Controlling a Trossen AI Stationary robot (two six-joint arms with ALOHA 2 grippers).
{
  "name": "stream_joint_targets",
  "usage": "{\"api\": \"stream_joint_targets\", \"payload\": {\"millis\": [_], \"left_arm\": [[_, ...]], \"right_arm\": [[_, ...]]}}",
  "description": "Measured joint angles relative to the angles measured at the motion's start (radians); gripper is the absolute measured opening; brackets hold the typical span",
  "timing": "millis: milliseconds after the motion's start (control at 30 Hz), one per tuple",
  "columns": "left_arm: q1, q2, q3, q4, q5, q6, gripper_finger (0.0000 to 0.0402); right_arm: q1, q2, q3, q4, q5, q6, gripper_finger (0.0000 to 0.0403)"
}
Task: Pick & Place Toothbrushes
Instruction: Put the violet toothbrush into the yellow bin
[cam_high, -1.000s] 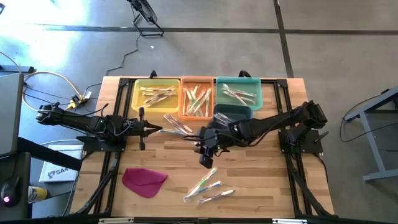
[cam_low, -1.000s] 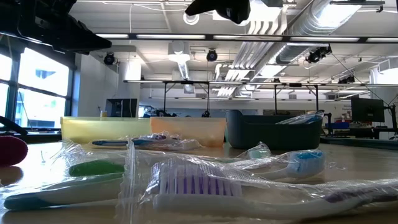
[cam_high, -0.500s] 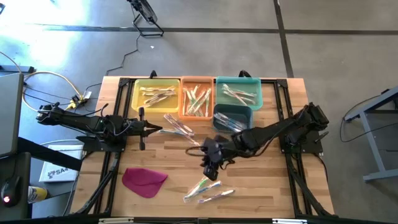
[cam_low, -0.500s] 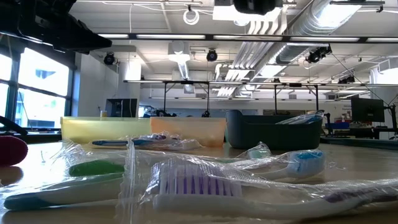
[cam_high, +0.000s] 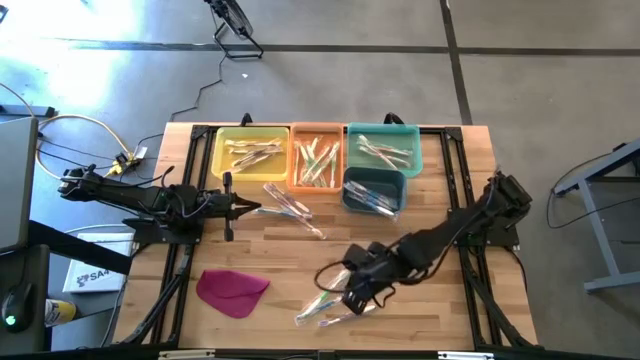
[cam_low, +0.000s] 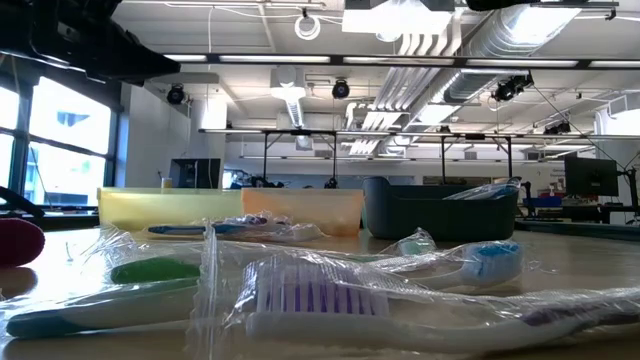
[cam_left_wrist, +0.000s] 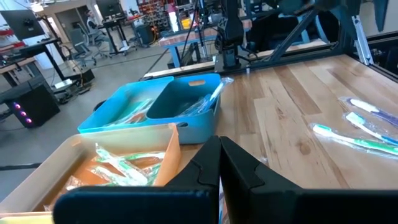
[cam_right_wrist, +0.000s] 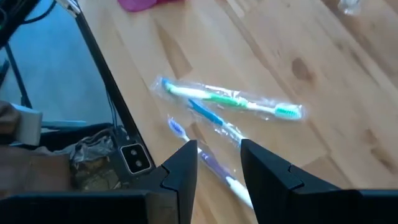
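From my remote station, the left claw (cam_high: 262, 209) waits with its fingers together, parked well above the desk (cam_high: 440, 300) in front of the yellow bin (cam_high: 251, 153). Just beside it lie a few loose wrapped toothbrushes (cam_high: 290, 207), while more fill the yellow, orange (cam_high: 317, 157) and teal bins (cam_high: 382, 148) and the darker blue bin (cam_high: 373, 190) along the far edge. A magenta cloth (cam_high: 232, 291) rests near the front left. Further right, I have the right claw (cam_right_wrist: 219, 163) over the front cluster of toothbrushes (cam_right_wrist: 229, 101), its fingers apart and empty, still well above the nearest wrapped brush. I judge these brushes light and stiff, but the glossy wrappers look slippery and crinkly, so a pinch on loose film could slide off. My best hold seems mid-handle, across the shaft, where the plastic sits tight against the brush rather than at the puffed ends.
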Motion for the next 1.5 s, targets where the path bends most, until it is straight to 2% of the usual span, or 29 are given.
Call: {"api": "stream_joint_targets", "payload": {"millis": [500,800,1167,1333,1500], "left_arm": [[0.000,0.000,0.000,0.039,0.000,-0.008,0.0000],[0.000,0.000,0.000,0.039,0.000,-0.027,0.0000],[0.000,0.000,0.000,0.038,0.000,-0.027,0.0000],[0.000,0.000,0.000,0.038,0.000,-0.028,0.0000],[0.000,0.000,0.000,0.037,0.000,-0.028,0.0000]], "right_arm": [[0.095,0.144,0.000,0.033,-0.061,0.110,0.0116],[0.130,0.213,0.000,0.045,-0.112,0.103,0.0116],[0.137,0.297,0.000,0.033,-0.124,-0.086,0.0116],[0.136,0.300,0.000,-0.030,-0.076,-0.149,0.0116],[0.136,0.300,-0.002,-0.075,-0.076,-0.175,0.0116]]}}
